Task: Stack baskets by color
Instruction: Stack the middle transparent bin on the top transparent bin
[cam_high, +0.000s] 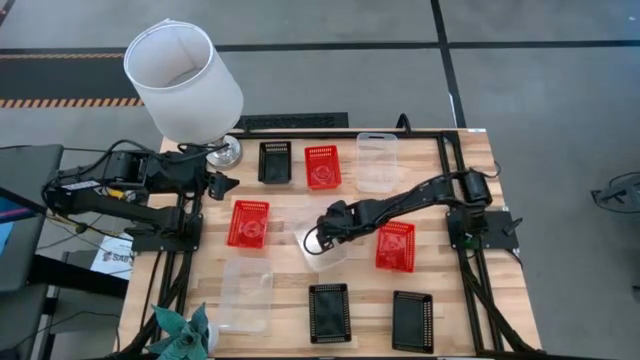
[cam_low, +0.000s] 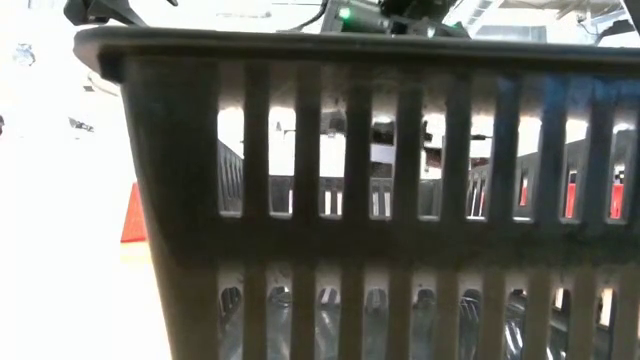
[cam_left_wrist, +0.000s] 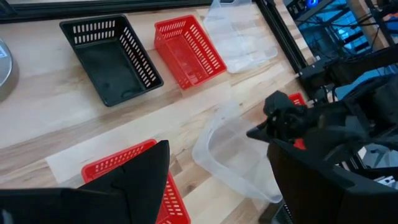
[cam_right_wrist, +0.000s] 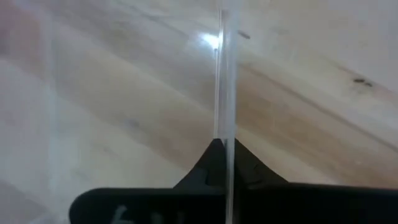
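Your right gripper (cam_high: 318, 240) is pinching wall of clear basket (cam_high: 328, 250) at table middle; left gripper (cam_high: 222, 183) is waiting open near lamp (cam_high: 183, 80); you are looking at nothing stacked yet; red, black, clear baskets lying scattered singly.

My right gripper (cam_high: 318, 238) reaches to mid-table, fingers pinched shut, apparently on a thin edge; my left gripper (cam_high: 222, 184) waits at the far left, fingers spread

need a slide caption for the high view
Right hand shut on the wall of a clear basket mid-table, among red and black baskets; left hand waits open near the lamp.
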